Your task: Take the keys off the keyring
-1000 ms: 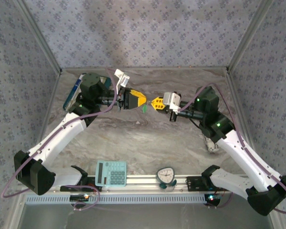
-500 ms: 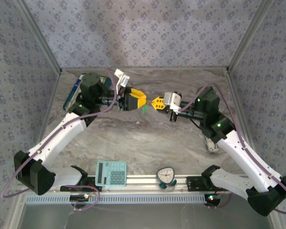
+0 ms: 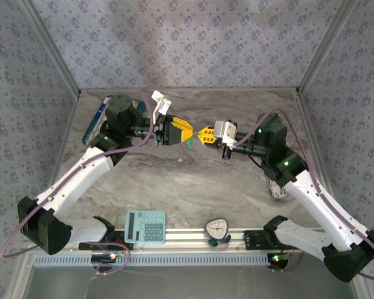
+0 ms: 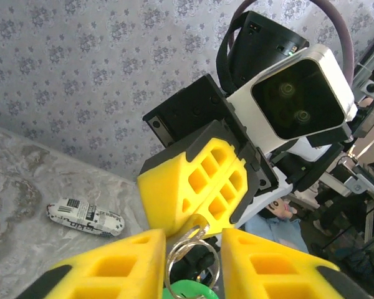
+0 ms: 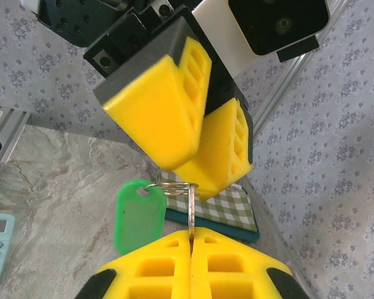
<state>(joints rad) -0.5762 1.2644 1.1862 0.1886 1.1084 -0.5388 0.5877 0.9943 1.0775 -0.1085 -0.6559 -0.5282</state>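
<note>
**Both arms meet at the keyring above the worktop**

At the near edge of the worktop (image 3: 174, 180), a teal calculator (image 3: 144, 225) lies beside a round dial (image 3: 217, 228), both by the metal rail (image 3: 187, 235). Further in on the right, a small white packet (image 3: 278, 190) lies close to the right arm.

Above the middle of the worktop the two arms reach toward each other, and their yellow tips almost meet. The right gripper (image 5: 191, 235) has its fingers pressed together on a thin metal strip (image 5: 191, 208) that runs from the keyring (image 5: 172, 185) into the seam between them. The left gripper (image 4: 193, 246) has its fingers narrowly apart with the keyring in the gap. Whether they pinch it cannot be told. The green key (image 5: 139, 215) tag, a small flat piece, hangs from the keyring in the air, just beside both pairs of fingers and clear of the worktop.

Beyond them, a checked pad (image 5: 227, 210) with a teal edge lies on the worktop toward the patterned wall.
</note>
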